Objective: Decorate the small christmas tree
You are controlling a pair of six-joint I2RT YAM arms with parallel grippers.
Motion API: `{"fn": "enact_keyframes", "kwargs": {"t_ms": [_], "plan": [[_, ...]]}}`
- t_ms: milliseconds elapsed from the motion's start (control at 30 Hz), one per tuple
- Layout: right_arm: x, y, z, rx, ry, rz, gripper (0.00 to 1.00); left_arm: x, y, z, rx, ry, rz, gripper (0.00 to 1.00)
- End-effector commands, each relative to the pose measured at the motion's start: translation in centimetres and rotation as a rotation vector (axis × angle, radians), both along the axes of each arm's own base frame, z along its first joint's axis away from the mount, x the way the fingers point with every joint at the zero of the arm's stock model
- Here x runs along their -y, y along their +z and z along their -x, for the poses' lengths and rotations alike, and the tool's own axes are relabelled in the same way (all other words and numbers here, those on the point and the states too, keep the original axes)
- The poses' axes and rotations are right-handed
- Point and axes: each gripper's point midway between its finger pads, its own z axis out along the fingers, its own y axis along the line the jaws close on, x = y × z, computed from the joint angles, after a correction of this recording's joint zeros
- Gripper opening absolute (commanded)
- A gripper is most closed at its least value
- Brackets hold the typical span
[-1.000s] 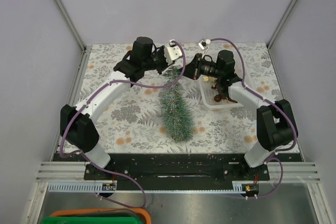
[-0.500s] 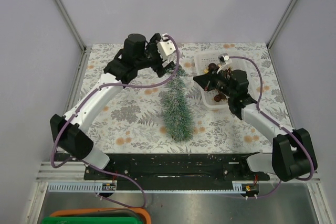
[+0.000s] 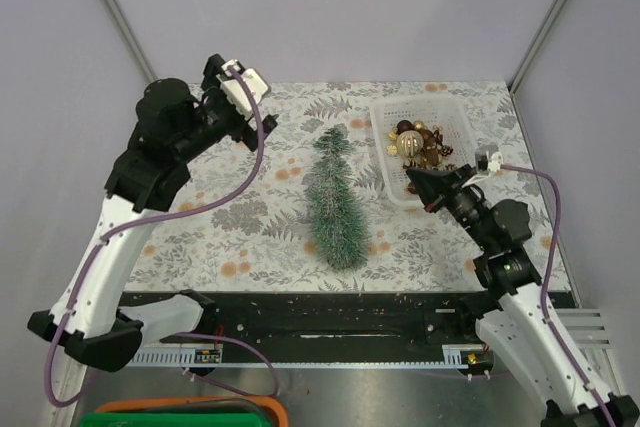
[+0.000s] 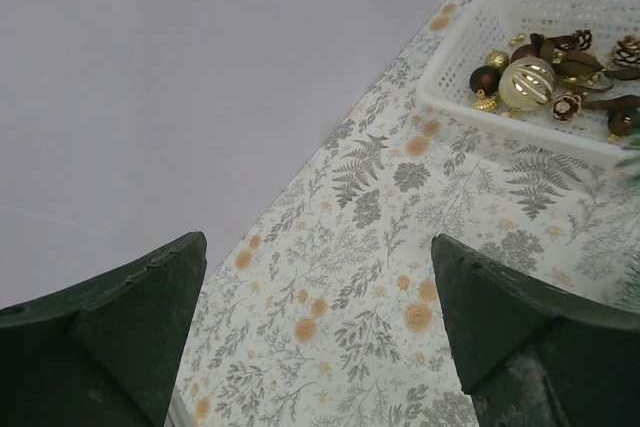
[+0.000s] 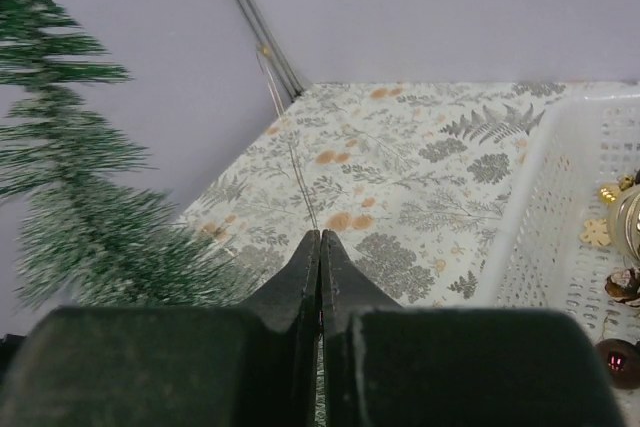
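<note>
The small christmas tree (image 3: 333, 202), a frosted green cone, is mid-table with its tip toward the far side. Its bristles fill the left of the right wrist view (image 5: 90, 207). My left gripper (image 3: 255, 107) hangs wide open and empty over the far-left tablecloth, well left of the tree tip; bare cloth shows between its fingers (image 4: 318, 240). My right gripper (image 3: 412, 179) is shut on nothing at the near-left corner of the white basket (image 3: 385, 112), pointing toward the tree (image 5: 320, 239). Gold and brown baubles (image 3: 420, 142) lie in the basket.
The floral tablecloth (image 3: 240, 217) covers the table between grey walls with metal corner posts (image 3: 120, 17). The basket (image 4: 450, 42) with its ornaments (image 4: 527, 82) sits at the far right. An orange-rimmed green bin (image 3: 180, 415) is below the near edge.
The left gripper opened at the tree tip and swung back to the far left. The right arm drew back toward the near right, uncovering the basket.
</note>
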Motion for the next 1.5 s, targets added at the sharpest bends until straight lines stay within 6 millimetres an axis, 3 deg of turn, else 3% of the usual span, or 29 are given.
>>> {"fn": "enact_keyframes", "kwargs": {"t_ms": [0, 133, 267, 400, 533, 767, 933, 1000, 1100, 1167, 1233, 1367, 1467], "plan": [[-0.2, -1.1, 2.8, -0.049, 0.045, 0.006, 0.0, -0.4, 1.4, 3.6, -0.056, -0.043, 0.059, 0.99], [-0.8, -0.2, 6.1, -0.042, 0.136, 0.023, 0.0, 0.6, 2.6, 8.0, -0.065, -0.203, 0.08, 0.99], [-0.7, 0.8, 8.7, -0.001, 0.196, 0.038, 0.0, 1.7, 5.2, 11.6, -0.075, -0.344, 0.158, 0.99], [-1.2, 1.9, 9.9, 0.047, 0.257, 0.057, 0.0, 3.7, 6.2, 15.1, -0.118, -0.533, 0.206, 0.99], [-1.7, 3.4, 10.3, 0.103, 0.3, 0.069, 0.0, 6.2, 5.8, 17.4, -0.177, -0.654, 0.205, 0.99], [-2.8, 4.5, 10.2, 0.132, 0.365, 0.073, 0.0, 8.9, 5.5, 19.9, -0.262, -0.778, 0.183, 0.99], [-3.4, 4.9, 9.8, 0.176, 0.386, 0.093, 0.01, 12.6, 2.9, 20.9, -0.427, -0.854, 0.15, 0.97], [-3.4, 5.1, 9.7, 0.185, 0.381, 0.1, 0.0, 14.0, 2.2, 21.0, -0.499, -0.882, 0.148, 0.91], [-3.3, 5.2, 9.6, 0.199, 0.368, 0.115, 0.0, 16.1, 1.4, 21.9, -0.629, -0.939, 0.157, 0.74], [-3.2, 5.4, 9.7, 0.208, 0.365, 0.123, 0.0, 17.3, 0.7, 22.1, -0.699, -0.953, 0.165, 0.69], [-3.1, 5.4, 9.7, 0.215, 0.36, 0.132, 0.0, 18.4, 0.1, 22.1, -0.776, -0.952, 0.191, 0.74], [-2.9, 4.9, 9.7, 0.206, 0.351, 0.153, 0.0, 20.2, -1.2, 21.7, -0.918, -0.931, 0.243, 0.98], [-2.8, 4.6, 9.7, 0.209, 0.343, 0.163, 0.0, 21.1, -0.7, 21.2, -0.969, -0.922, 0.296, 0.99]]}}
